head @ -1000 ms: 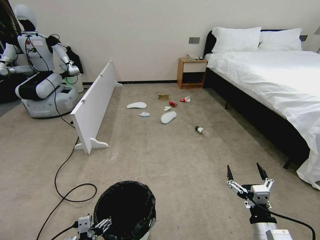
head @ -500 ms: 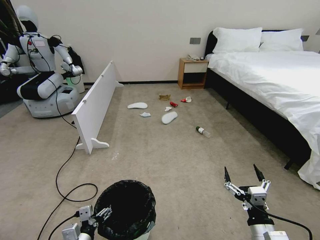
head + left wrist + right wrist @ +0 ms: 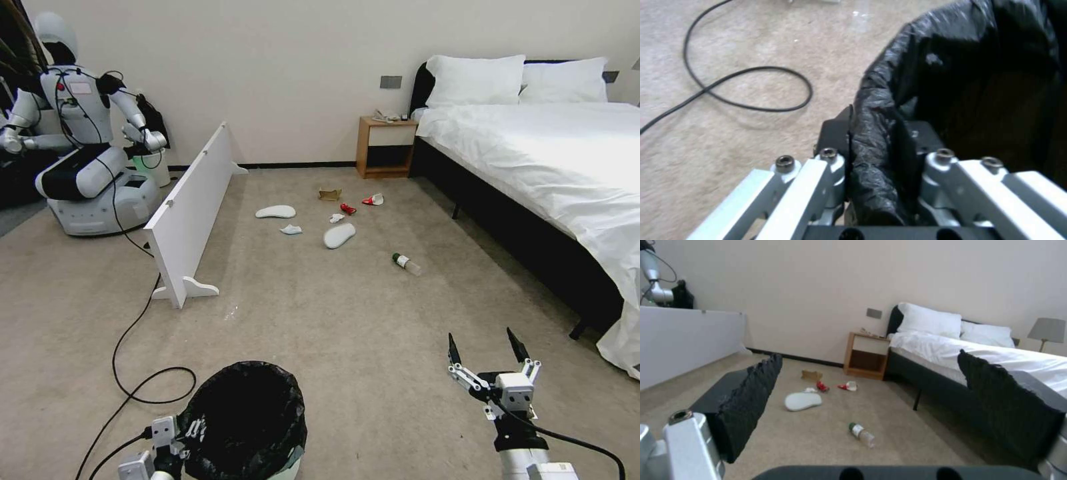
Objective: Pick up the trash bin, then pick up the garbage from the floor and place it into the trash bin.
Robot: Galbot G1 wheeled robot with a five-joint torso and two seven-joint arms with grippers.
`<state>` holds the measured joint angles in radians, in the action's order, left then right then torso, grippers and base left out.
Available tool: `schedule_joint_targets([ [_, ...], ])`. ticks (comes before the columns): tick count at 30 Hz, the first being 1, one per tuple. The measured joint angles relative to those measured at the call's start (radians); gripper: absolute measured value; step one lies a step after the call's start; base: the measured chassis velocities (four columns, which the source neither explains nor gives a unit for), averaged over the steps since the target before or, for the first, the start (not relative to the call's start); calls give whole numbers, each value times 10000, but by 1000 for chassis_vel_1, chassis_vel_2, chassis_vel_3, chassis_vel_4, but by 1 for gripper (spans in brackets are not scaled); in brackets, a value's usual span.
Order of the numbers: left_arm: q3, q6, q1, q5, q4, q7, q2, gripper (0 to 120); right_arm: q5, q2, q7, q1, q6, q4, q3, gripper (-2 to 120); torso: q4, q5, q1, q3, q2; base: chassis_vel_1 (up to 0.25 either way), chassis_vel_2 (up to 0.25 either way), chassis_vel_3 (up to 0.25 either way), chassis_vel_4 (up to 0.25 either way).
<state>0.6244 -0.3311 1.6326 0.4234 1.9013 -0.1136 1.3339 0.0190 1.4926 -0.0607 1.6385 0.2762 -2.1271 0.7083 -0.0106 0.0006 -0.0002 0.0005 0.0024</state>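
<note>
The trash bin [image 3: 243,420], white with a black bag over its rim, stands on the carpet right in front of me. My left gripper [image 3: 190,430] is shut on its near-left rim; in the left wrist view the fingers [image 3: 835,133] clamp the crinkled trash bin bag [image 3: 871,133]. My right gripper [image 3: 483,341] hangs open above bare carpet to the right. The garbage lies farther ahead: two white slippers [image 3: 275,211] [image 3: 338,235], tissues [image 3: 289,229], a red wrapper [image 3: 347,208], a crushed cup [image 3: 372,199], cardboard [image 3: 329,194] and a small bottle [image 3: 405,263].
A white board panel [image 3: 190,207] stands on the left, with a black cable [image 3: 133,347] looping over the carpet near the bin. Another robot [image 3: 80,153] sits at the far left beside a white bucket [image 3: 150,167]. A bed [image 3: 553,167] and a nightstand [image 3: 383,147] line the right.
My left gripper has shifted along the bin's rim, and the bin has moved slightly left. The right gripper stayed in place, still open.
</note>
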Motion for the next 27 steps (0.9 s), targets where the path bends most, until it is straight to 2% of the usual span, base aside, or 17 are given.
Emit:
schedule_joint_targets([
  [1, 13, 0, 58, 1, 2, -75, -37, 16, -8, -9, 1, 13, -6, -29, 7, 100, 2, -1, 0, 1, 0, 0, 0, 0, 0],
  [16, -11, 0, 249, 354, 121, -284, -208, 12, -13, -23, 4, 60, -48, -155, 7, 100, -1, -8, 1, 2, -2, 0, 0, 0, 0],
  [22, -111, 0, 256, 419, 162, -145, -141, 11, -10, -16, 3, 102, -48, -171, 28, 100, -1, -3, 1, 1, 0, 0, 0, 0, 0],
  [27, -89, -11, 279, 650, 428, 93, 7, 8, 9, 1, 4, 115, -37, -172, 25, 100, -8, -18, 2, 3, -3, 0, 0, 0, 0],
])
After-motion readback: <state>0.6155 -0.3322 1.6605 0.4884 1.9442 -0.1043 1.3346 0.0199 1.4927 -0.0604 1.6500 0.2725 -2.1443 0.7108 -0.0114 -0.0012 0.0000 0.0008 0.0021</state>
